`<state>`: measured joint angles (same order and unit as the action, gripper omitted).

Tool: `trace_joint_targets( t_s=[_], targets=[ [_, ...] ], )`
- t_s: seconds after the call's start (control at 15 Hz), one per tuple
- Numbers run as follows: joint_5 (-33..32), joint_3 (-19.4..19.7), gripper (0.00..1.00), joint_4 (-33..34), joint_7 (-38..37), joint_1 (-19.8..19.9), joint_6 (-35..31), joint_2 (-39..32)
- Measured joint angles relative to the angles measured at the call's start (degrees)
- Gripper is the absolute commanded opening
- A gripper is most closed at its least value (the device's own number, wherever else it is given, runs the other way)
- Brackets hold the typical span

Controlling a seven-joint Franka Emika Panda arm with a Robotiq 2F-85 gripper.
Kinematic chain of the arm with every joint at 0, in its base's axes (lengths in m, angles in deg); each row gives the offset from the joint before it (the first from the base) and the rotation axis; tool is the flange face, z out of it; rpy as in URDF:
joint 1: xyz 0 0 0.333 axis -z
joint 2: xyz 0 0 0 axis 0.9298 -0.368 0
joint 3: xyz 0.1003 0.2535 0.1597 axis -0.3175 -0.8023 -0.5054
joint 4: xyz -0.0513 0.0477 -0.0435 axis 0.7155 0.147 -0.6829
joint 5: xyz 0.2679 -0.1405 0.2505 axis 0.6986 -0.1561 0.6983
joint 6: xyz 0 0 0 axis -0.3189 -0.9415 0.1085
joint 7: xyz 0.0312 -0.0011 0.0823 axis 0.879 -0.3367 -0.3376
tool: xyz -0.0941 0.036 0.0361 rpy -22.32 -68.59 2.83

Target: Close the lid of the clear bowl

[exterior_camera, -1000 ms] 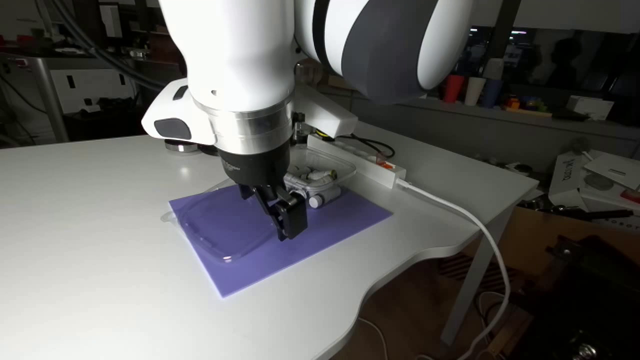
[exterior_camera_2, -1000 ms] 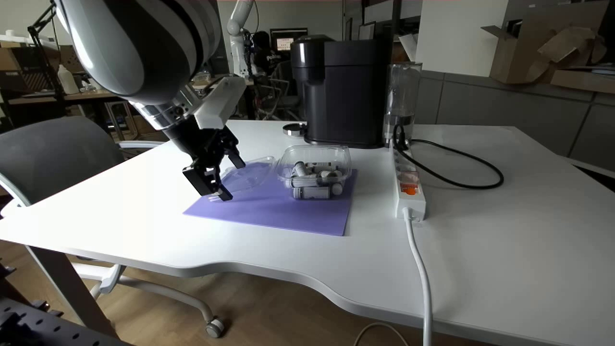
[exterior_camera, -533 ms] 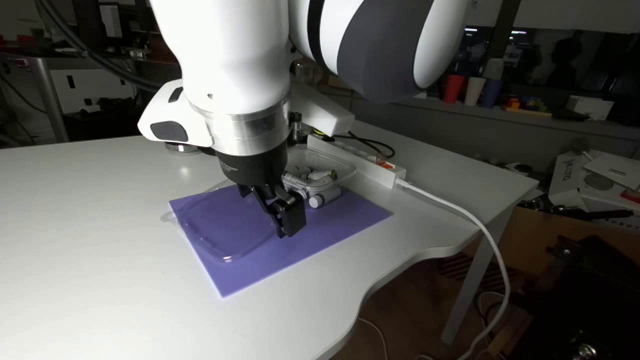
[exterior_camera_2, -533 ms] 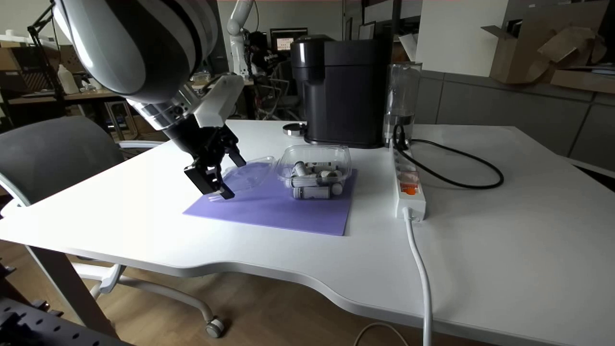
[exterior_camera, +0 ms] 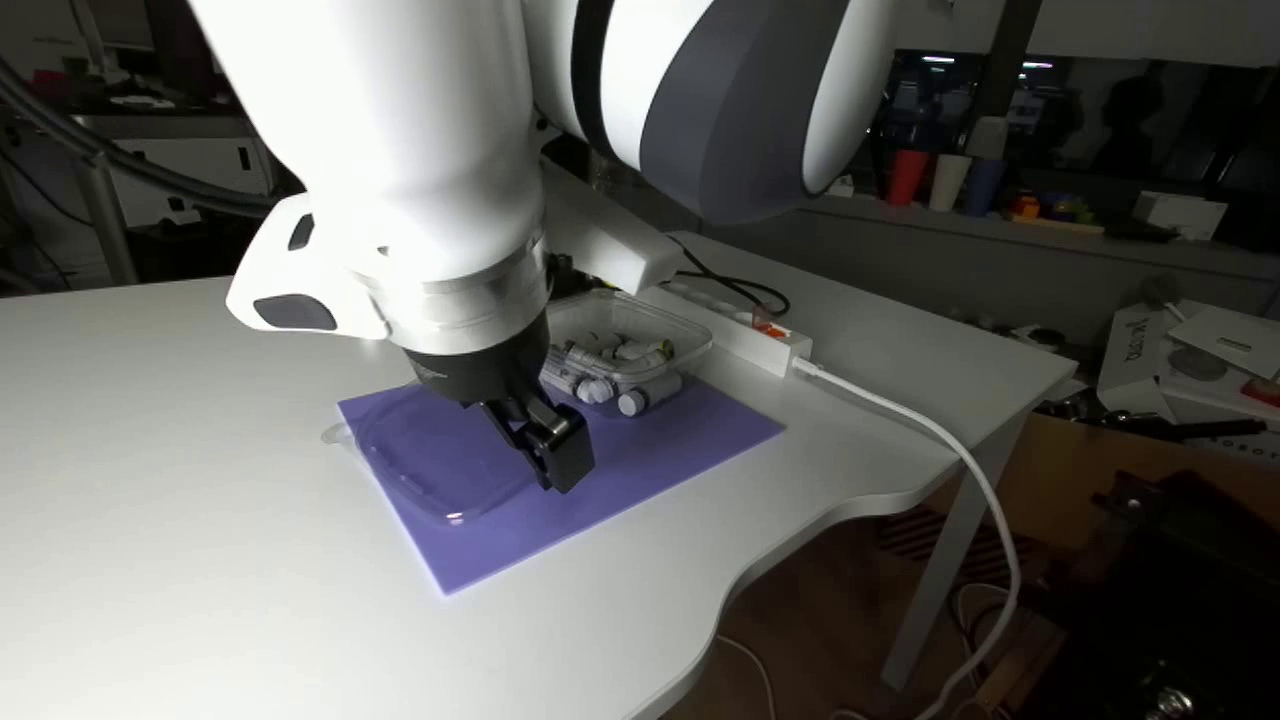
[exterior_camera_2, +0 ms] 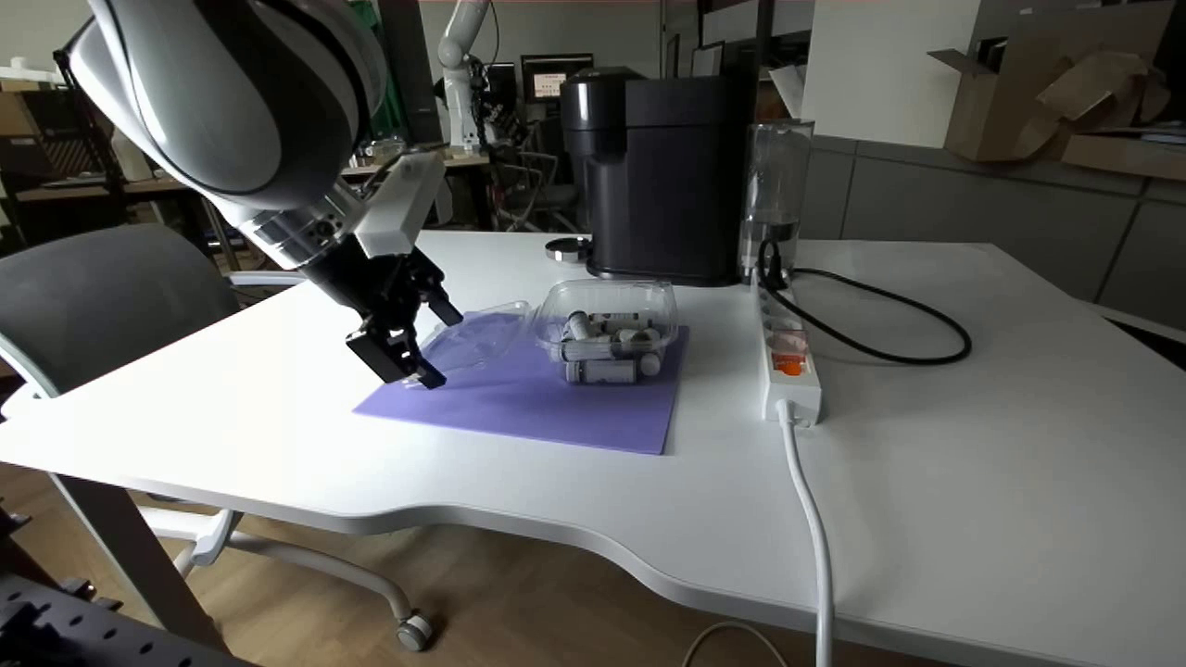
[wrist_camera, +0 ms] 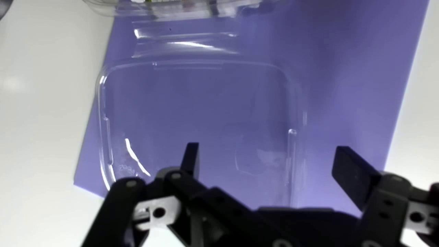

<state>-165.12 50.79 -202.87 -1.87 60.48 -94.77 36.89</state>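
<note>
So, from the left in an exterior view, you have a grey chair (exterior_camera_2: pixel 102 306) beside the white table (exterior_camera_2: pixel 1001 482), then your arm (exterior_camera_2: pixel 241 102), angling down to the right. At its end your claw (exterior_camera_2: pixel 440 345) is released, its fingers (wrist_camera: pixel 191 159) spread well apart. In the wrist view the right rim of the lid (wrist_camera: pixel 205 113) runs between them: the left finger shows over the clear plastic, the right one over the purple mat (exterior_camera_2: pixel 537 417). You cannot tell from here whether either touches the lid. The lid itself lies on the mat, just left of the clear bowl (exterior_camera_2: pixel 607 295) in both exterior views, a tab (exterior_camera: pixel 338 434) jutting past the mat's left edge. A ridged clear strip (wrist_camera: pixel 192 44) lies between lid and bowl. The bowl stands uncovered on the mat, white cylindrical pieces (exterior_camera_2: pixel 579 326) inside. Behind it, toward the far edge, you see a black appliance (exterior_camera_2: pixel 681 176) with a clear tank (exterior_camera_2: pixel 776 176) just to its right. Next comes a white power strip (exterior_camera_2: pixel 795 394) with an orange switch (exterior_camera_2: pixel 789 368), its white cable (exterior_camera_2: pixel 817 528) running to the near edge. Farther right, a black cable (exterior_camera_2: pixel 913 360) loops across the table.
</note>
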Motion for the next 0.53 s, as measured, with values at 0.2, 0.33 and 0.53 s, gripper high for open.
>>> trace_joint_targets(
  t_s=[0.2,0.33,0.53],
  targets=[
    [-1.09,-0.2,1.0,0.43,-1.28,-0.22,1.37,-1.35],
    [-1.54,-0.21,1.0,0.97,-2.01,-0.28,2.49,-2.37],
    [-2.68,-0.41,1.0,2.08,-3.12,-0.57,4.11,-4.02]
  ],
)
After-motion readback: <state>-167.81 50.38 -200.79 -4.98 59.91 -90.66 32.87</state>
